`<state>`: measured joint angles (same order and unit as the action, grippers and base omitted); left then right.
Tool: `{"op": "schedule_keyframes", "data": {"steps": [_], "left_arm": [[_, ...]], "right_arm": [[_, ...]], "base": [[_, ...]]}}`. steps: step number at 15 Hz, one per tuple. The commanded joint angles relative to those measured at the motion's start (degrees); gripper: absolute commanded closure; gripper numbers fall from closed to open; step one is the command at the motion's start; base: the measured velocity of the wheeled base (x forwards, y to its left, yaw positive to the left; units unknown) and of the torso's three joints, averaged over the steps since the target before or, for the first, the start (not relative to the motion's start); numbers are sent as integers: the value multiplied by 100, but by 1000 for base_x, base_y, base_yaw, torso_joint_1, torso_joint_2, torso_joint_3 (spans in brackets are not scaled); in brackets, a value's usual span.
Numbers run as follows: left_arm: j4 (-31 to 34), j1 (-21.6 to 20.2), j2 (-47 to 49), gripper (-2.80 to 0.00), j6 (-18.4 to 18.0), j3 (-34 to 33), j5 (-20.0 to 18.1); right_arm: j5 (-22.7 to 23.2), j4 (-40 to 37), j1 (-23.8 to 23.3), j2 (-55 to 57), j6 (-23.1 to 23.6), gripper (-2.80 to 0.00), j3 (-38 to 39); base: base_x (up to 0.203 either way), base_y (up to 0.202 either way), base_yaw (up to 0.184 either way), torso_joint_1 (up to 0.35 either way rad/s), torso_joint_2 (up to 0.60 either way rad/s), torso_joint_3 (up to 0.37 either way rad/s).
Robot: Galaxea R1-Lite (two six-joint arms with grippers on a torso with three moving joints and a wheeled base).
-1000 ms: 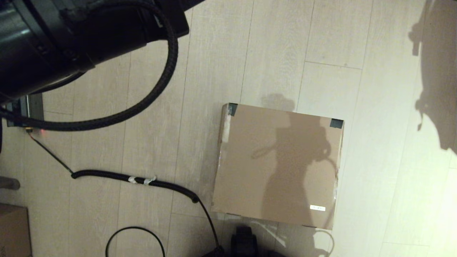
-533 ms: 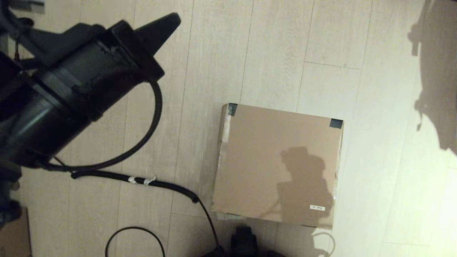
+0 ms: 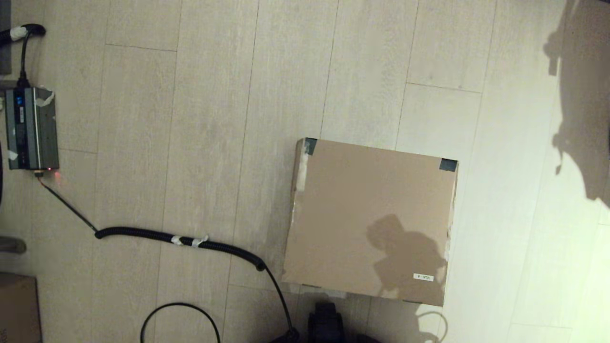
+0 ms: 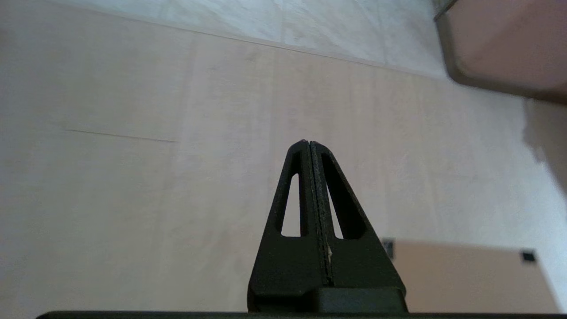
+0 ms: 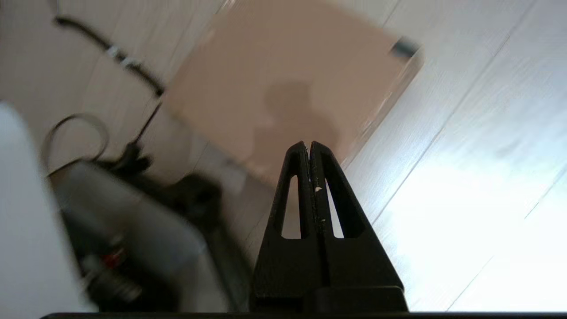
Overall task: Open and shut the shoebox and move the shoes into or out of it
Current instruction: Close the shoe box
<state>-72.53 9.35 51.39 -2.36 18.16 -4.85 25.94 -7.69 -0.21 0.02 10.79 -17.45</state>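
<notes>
The shoebox [image 3: 371,221] sits lid-up and closed on the floor [image 3: 190,143] at lower centre-right of the head view, while left gripper [image 4: 308,144] and right gripper [image 5: 308,145] hang clenched, holding nothing.

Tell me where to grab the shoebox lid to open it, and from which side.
Probably the shoebox lid's near edge, by the white label, coming from the robot's side: black tape marks the far corners, suggesting the hinge there. Both grippers, left and right, are shut.
</notes>
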Motion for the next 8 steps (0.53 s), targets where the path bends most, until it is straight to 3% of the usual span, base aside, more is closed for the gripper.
{"op": "schedule_keyframes", "data": {"steps": [1, 4, 5, 8], "left_arm": [[600, -380, -2166, 0, -59, -668, -171], [3573, -632, -4401, 0, -129, -728, -436], [4231, -703, -4870, 0, -127, -818, -463], [6069, -851, -5175, 0, -83, -1774, -498]], "right_arm": [[-182, 529, 3, 6, 33, 0, 223], [-253, 544, 3, 6, -4, 0, 340], [-317, 609, 3, 6, -8, 0, 509], [-513, 1288, 3, 6, 3, 0, 1430]], "base": [[0, 0, 0, 0, 0, 0], [0, 0, 0, 0, 0, 0], [0, 0, 0, 0, 0, 0], [0, 0, 0, 0, 0, 0]]}}
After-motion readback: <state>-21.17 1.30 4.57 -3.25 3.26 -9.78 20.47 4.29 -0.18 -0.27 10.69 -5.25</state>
